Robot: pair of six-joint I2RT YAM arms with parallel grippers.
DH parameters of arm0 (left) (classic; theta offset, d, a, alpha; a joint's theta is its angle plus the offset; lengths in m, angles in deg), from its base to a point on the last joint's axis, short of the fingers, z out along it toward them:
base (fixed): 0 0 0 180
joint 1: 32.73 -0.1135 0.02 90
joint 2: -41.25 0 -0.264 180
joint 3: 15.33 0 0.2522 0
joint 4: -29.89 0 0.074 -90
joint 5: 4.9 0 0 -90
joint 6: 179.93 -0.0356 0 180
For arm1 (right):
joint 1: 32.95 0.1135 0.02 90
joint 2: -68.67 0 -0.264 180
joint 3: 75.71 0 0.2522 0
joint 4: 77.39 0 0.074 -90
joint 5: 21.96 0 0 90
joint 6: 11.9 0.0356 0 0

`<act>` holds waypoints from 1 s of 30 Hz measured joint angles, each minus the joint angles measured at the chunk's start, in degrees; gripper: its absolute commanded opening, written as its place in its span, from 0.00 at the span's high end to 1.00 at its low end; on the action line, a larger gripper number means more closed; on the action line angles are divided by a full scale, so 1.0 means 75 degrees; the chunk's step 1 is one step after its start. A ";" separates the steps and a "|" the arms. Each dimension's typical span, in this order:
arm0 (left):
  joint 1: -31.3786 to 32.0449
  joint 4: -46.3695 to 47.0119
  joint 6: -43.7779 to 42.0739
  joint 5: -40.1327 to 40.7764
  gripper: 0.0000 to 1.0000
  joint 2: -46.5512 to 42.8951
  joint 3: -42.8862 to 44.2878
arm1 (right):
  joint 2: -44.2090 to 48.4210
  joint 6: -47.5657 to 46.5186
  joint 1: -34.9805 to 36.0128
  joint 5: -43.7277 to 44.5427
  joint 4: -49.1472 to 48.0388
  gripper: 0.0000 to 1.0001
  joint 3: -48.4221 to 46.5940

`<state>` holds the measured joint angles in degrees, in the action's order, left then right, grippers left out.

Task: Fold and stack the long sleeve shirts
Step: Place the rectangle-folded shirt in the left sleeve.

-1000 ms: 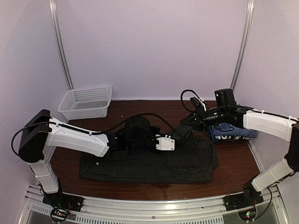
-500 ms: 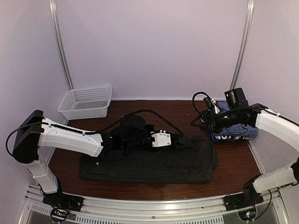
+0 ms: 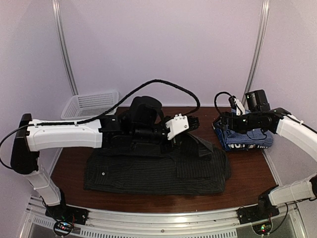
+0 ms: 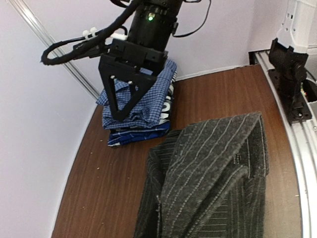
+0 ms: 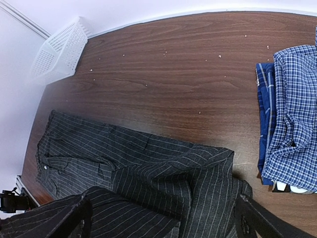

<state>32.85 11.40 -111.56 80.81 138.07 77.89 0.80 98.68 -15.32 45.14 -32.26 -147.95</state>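
Observation:
A black pinstriped long sleeve shirt [image 3: 158,171] lies spread across the front of the brown table, partly folded. Its upper right part rises as a raised fold to my left gripper [image 3: 190,124], which is shut on it. In the left wrist view this cloth [image 4: 213,168] fills the foreground and hides the fingers. My right gripper [image 3: 224,121] hangs wide open at the left edge of a stack of folded blue checked and navy shirts [image 3: 245,139]. In the right wrist view the gripper [image 5: 163,220] holds nothing, with the black shirt [image 5: 148,158] below it and the stack [image 5: 292,124] at the right.
A white mesh basket [image 3: 91,106] stands at the back left corner, also seen in the right wrist view as the basket [image 5: 59,49]. A metal rail [image 4: 297,148] runs along the table's near edge. Bare wood [image 5: 188,74] lies between the basket and the stack.
My left gripper has lifted the black shirt's fold up and toward the back right. My right gripper has opened wide and drawn back to the right, over the blue stack.

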 measured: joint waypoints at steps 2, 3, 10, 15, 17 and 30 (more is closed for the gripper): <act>0.0099 -0.0254 0.0289 -0.0216 1.00 -0.0064 0.0122 | 0.0000 -0.0070 -0.0003 0.0102 -0.0044 0.00 0.0050; 0.0195 -0.0385 0.0379 -0.0286 1.00 -0.0105 0.0149 | 0.0000 -0.0114 -0.0003 0.0149 -0.0055 0.00 0.0076; 0.1250 -0.1378 0.0533 -0.0504 1.00 -0.0166 0.0644 | 0.0000 -0.0326 -0.0006 0.0446 -0.0181 0.00 0.0163; 0.1944 -0.1912 0.0533 -0.0554 1.00 -0.0169 0.1148 | -0.0038 -0.0361 -0.0006 0.0495 -0.0283 0.00 0.0259; 0.2162 -0.2081 0.0533 -0.0635 1.00 -0.0172 0.1343 | -0.0070 -0.0373 -0.0006 0.0495 -0.0338 0.00 0.0321; 0.1964 -0.2159 0.1189 -0.0533 1.00 -0.0239 0.1749 | -0.0207 -0.0385 -0.0006 0.0460 -0.0530 0.00 0.0621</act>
<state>47.58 -4.80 -102.64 76.81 136.27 91.00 -0.76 95.80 -15.36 48.59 -36.23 -143.29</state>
